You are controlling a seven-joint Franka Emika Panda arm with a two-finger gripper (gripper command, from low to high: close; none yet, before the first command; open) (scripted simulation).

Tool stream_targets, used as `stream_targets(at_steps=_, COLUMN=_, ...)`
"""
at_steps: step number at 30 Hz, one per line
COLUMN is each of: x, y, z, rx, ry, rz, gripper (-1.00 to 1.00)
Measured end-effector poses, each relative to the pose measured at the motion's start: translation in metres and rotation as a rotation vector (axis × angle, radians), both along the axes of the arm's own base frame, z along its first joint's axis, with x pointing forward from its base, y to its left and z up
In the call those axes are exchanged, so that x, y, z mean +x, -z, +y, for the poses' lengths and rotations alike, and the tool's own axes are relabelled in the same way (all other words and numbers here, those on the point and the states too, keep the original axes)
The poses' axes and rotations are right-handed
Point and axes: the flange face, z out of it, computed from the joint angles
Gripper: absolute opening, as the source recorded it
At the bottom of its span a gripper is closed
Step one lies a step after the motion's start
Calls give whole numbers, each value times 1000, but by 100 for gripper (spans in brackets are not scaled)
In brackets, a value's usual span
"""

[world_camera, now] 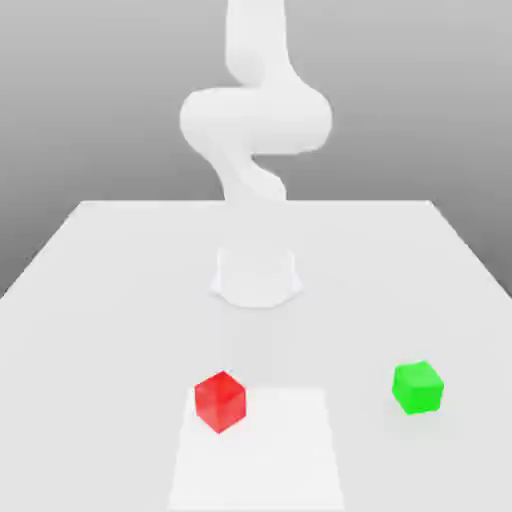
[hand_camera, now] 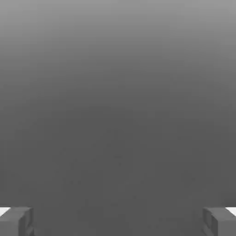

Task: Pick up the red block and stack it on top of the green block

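From where I'm standing, taking twelve o'clock as straight away from me across the tabletop (world_camera: 110,340) in the exterior view, the red block (world_camera: 220,402) lies between six and seven o'clock from the foot of the arm (world_camera: 256,278), out on my side of it, sitting over the far edge of the pale square (world_camera: 262,460) near that square's left corner. The hand (hand_camera: 118,222) is open, its two fingers standing wide apart with nothing between them. I can't give an exact bearing from the hand to the red block, but I'd say the coming move is to bring it out over that block and point it down. The block has no long side to favour; what matters is its turn, for one upright edge faces me, so I reckon the hand must twist to meet two flat faces squarely, or it may catch the corners. The green block (world_camera: 418,388) sits well apart, roughly at three o'clock from the red one, and that's the way the later carry should go.
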Motion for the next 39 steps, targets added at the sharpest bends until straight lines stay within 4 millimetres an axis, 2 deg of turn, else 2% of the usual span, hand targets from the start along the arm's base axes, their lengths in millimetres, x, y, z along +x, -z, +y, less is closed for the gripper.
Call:
stream_targets(at_steps=4, x=40, y=99, z=-8, rx=56, ry=138, rz=146, gripper=0)
stream_targets(at_steps=6, x=50, y=149, z=-15, rx=85, ry=208, rz=216, gripper=0)
stream_targets(at_steps=9, x=55, y=224, z=-26, rx=130, ry=318, rz=321, gripper=0)
stream_targets(at_steps=13, x=39, y=325, z=-39, rx=198, ry=477, rz=467, gripper=0)
stream_targets(at_steps=17, x=-5, y=427, z=-47, rx=279, ry=663, rz=630, gripper=0)
stream_targets(at_steps=19, x=-15, y=456, z=-48, rx=296, ry=703, rz=662, gripper=0)
stream_targets(at_steps=24, x=-19, y=504, z=-48, rx=301, ry=716, rz=672, gripper=0)
stream_targets(at_steps=25, x=-20, y=512, z=-48, rx=300, ry=716, rz=673, gripper=-100)
stream_targets(at_steps=32, x=-20, y=514, z=-47, rx=300, ry=716, rz=672, gripper=-100)
stream_targets(at_steps=39, x=-20, y=459, z=-47, rx=298, ry=714, rz=672, gripper=-100)
